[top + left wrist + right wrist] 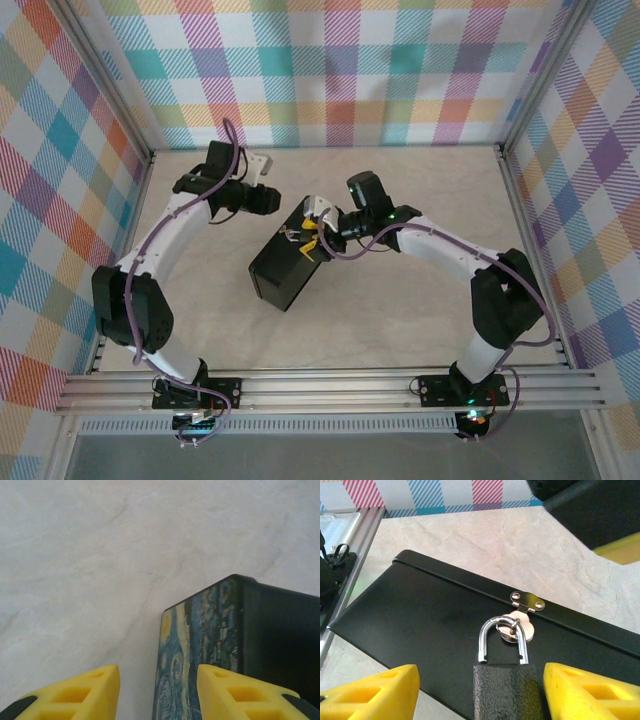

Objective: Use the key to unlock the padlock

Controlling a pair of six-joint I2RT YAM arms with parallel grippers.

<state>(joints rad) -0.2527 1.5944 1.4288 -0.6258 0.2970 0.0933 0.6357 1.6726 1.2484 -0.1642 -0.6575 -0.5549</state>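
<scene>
padlock [505, 692]: dark grey body btwn the fingers of the right gripper [481, 675], a gap on each side; jaws wide open, gripping nothing. silvery shackle [501, 635] passes thru the hasp [527, 600] on the edge of the black box [420, 610]. left gripper [159, 675]: jaws part open, empty, w/ a corner of the starry-night lid [200, 630] just ahead. box sits mid-table [420, 330]; bare marble all round, well apart fr. plaid walls [340, 70] & near rail [330, 385].

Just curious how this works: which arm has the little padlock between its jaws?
The right arm: the padlock, hooked through the hasp of the black box, sits between its open jaws. The left arm's jaws hold nothing.
</scene>
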